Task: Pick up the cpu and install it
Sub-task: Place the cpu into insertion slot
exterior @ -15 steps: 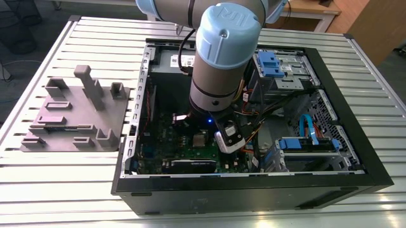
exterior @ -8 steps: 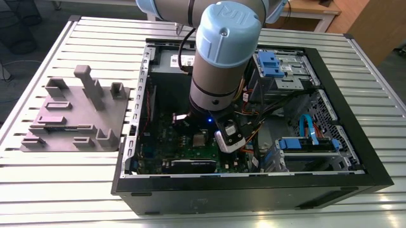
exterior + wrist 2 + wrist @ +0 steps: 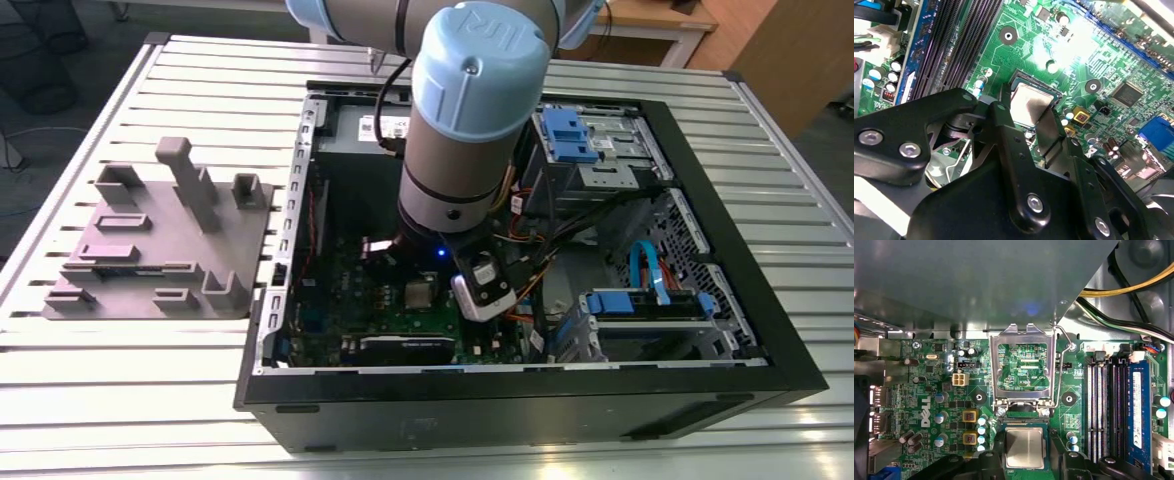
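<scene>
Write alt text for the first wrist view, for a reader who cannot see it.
A square silver cpu sits at the socket of a green motherboard, with the gripper close around it. The socket's metal frame is swung open next to it, and memory slots run alongside.

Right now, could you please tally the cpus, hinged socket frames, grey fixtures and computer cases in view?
cpu: 1
hinged socket frame: 1
grey fixture: 1
computer case: 1
Total: 4

Exterior view high; both wrist views near motherboard [image 3: 1076, 417] [image 3: 1029, 50]
</scene>
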Available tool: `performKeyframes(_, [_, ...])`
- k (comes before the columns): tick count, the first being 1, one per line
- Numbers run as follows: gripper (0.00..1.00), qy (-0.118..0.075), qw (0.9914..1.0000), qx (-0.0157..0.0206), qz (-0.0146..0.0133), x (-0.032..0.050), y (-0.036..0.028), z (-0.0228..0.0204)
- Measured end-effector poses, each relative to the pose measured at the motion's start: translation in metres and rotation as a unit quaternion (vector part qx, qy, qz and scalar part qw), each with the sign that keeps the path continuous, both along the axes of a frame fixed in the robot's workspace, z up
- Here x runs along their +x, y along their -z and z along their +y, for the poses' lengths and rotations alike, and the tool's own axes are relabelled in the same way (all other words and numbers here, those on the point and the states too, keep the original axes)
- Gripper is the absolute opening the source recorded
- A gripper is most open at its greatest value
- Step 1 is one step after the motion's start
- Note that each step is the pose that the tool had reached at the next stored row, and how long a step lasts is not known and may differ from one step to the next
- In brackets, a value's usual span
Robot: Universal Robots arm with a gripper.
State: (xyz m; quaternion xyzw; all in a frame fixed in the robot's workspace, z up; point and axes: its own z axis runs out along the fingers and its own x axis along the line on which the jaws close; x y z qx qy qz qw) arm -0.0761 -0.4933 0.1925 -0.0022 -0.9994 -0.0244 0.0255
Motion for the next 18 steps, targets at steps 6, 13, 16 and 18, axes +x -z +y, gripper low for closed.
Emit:
performKeyframes(6, [0.52, 0.0, 1.0, 0.0001, -0.0003, 0.0001, 0.0027, 0.0])
performKeyframes(13, [0.52, 0.0, 1.0, 0.0001, -0.0002, 0.0001, 0.0048, 0.0])
performKeyframes(16, [0.51, 0.0, 1.0, 0.0002, -0.0004, 0.0003, 0.0049, -0.0001])
performKeyframes(18, [0.47, 0.0, 1.0, 0.0004, -0.0003, 0.0002, 0.0046, -0.0001])
